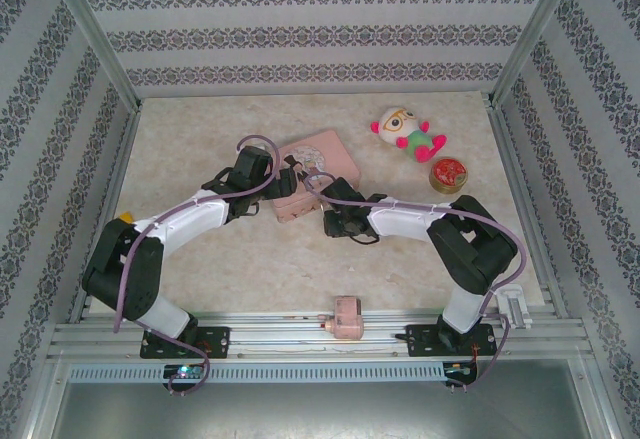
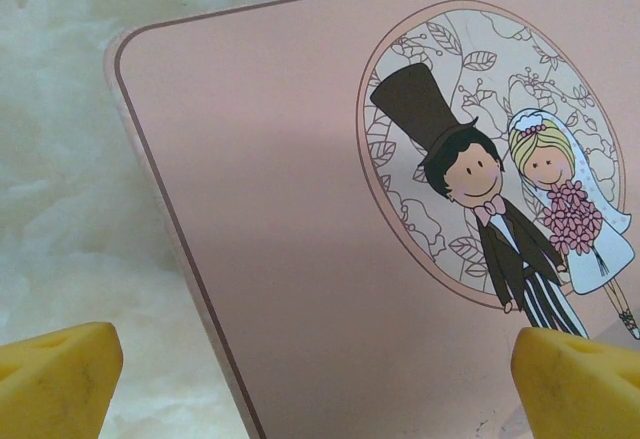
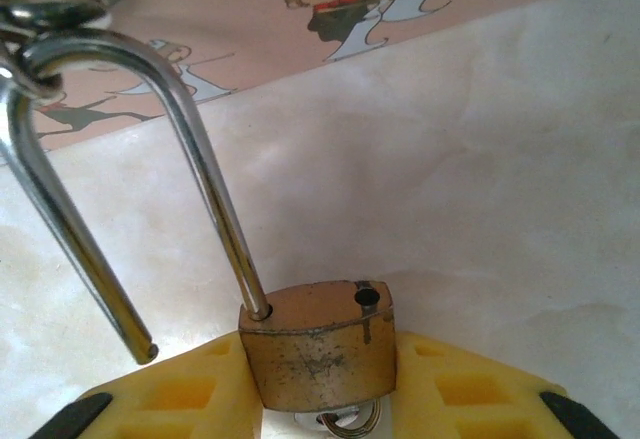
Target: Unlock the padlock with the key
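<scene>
In the right wrist view the small brass padlock (image 3: 320,354) sits upright between yellow fingers (image 3: 180,399), with my right gripper (image 3: 325,399) shut on its body. Its silver shackle (image 3: 200,179) is open: one leg stays in the body and the free end hangs beside it, out of its hole. The shackle's bend hooks through a metal loop (image 3: 45,9) on the pink tin (image 3: 250,29). A silver ring (image 3: 345,421) peeks from under the body; I cannot tell whether it is the key. My left gripper (image 2: 318,379) is open low over the tin's lid (image 2: 300,189).
From above, both grippers meet at the pink tin (image 1: 310,174) in mid-table, the left (image 1: 283,181) over it and the right (image 1: 325,221) at its near edge. A plush toy (image 1: 405,134) and a round red tin (image 1: 449,173) lie at back right. A pink blocky object (image 1: 346,317) rests on the front rail.
</scene>
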Robot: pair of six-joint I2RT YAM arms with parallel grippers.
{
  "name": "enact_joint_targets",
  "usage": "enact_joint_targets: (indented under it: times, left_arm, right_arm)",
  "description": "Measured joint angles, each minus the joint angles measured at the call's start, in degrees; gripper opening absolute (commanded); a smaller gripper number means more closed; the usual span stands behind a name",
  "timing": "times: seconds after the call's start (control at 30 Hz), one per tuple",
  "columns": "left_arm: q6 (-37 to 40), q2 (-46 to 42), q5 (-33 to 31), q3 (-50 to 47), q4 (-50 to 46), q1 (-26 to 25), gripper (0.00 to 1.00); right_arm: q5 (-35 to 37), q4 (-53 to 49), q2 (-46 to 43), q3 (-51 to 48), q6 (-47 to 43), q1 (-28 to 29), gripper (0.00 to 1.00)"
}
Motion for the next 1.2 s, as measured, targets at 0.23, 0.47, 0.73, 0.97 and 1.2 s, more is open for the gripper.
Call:
enact_joint_targets:
  times: [0.23,0.47,0.73,0.97,1.2]
  left_arm:
    - [1.25,-1.64,-1.84,0.00,0.00,-0.15,0.99]
    - [1.49,-2.03,-3.98,-0.52,0.04,-1.51,0.99]
    - [1.66,-1.73,-5.20,-1.38,0.04,-2.69,0.99]
    - [2.14,-1.20,-5.64,-2.21,0.04,-2.69,0.99]
    - [3.23,-0.72,-6.25,-2.49,0.02,-2.71,0.99]
  right_arm:
    - [-0.68,4.09,-1.55,-2.97,0.37,-0.33,0.10]
    - [-2.62,7.72,-2.84,-5.46,1.60,-1.11,0.00]
    - [-4.37,9.68,-3.37,-6.62,3.39,-1.90,0.00]
    - [-7.37,14.34,-4.33,-9.49,6.14,-3.34,0.00]
    - [-10.23,16.55,-4.61,-10.47,8.46,-4.57,0.00]
